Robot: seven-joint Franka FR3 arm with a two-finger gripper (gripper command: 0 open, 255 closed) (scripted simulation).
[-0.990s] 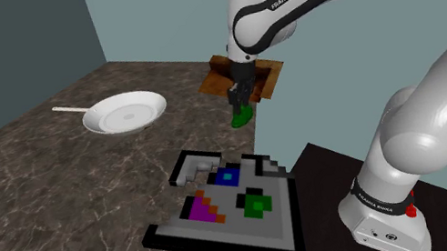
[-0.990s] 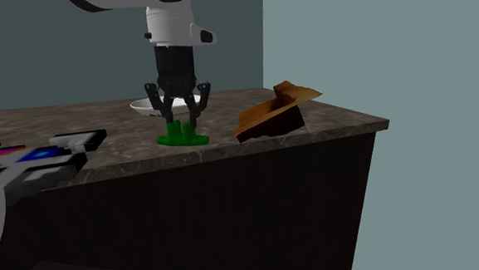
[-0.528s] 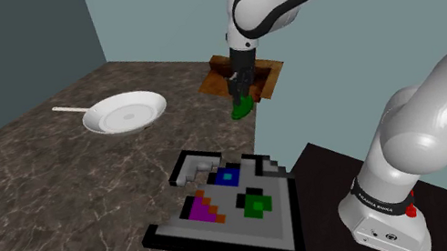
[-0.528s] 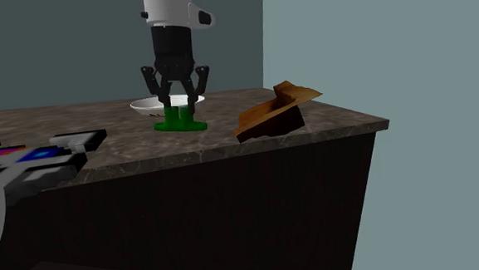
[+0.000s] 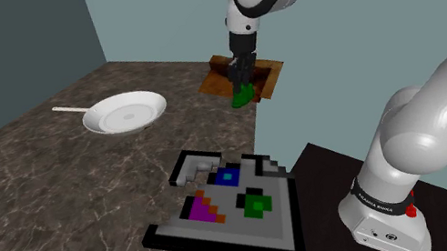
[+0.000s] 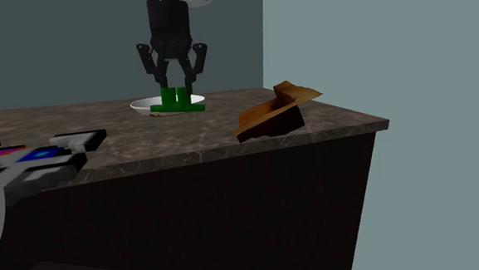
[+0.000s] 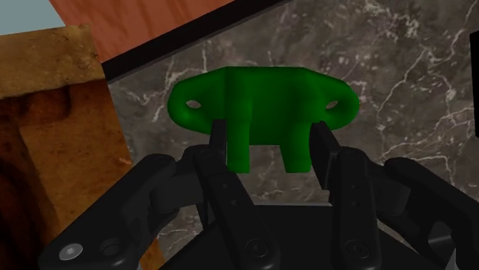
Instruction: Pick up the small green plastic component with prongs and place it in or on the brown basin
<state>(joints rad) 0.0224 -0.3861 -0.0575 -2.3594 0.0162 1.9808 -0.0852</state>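
Clasping the two upright prongs of the green component point(image 7: 261, 103), the black fingers point(image 7: 222, 146) press in from either side, so the gripper point(image 7: 269, 142) is closed on the part and carries it. The component's flat base (with a small hole at each rounded end) hangs below the fingertips and lies level.

In the second exterior view the gripper point(image 6: 175, 89) points straight down and the component point(image 6: 178, 101) hangs clear above the dark marbled counter point(image 6: 147, 151). It sits to that view's left of the tilted brown basin point(image 6: 270, 116) and in front of a white pan point(image 6: 145, 105).

In the wrist view there is marble point(image 7: 399, 77) under the part, and the brown basin point(image 7: 54, 138) lies just beside it. In the shoulder view the component point(image 5: 243, 97) overlaps the near rim of the basin point(image 5: 270, 83).

Above the gripper point(image 5: 240, 79) the white wrist stands vertical. The lettered forearm runs across the top of the shoulder view toward its right. From there the arm comes down in a broad bend to its base on the black stand point(image 5: 312, 170).

On the counter point(image 5: 59, 201), well apart from the gripper, lie the white pan point(image 5: 125, 113) and a grey tray of coloured blocks point(image 5: 225, 203).
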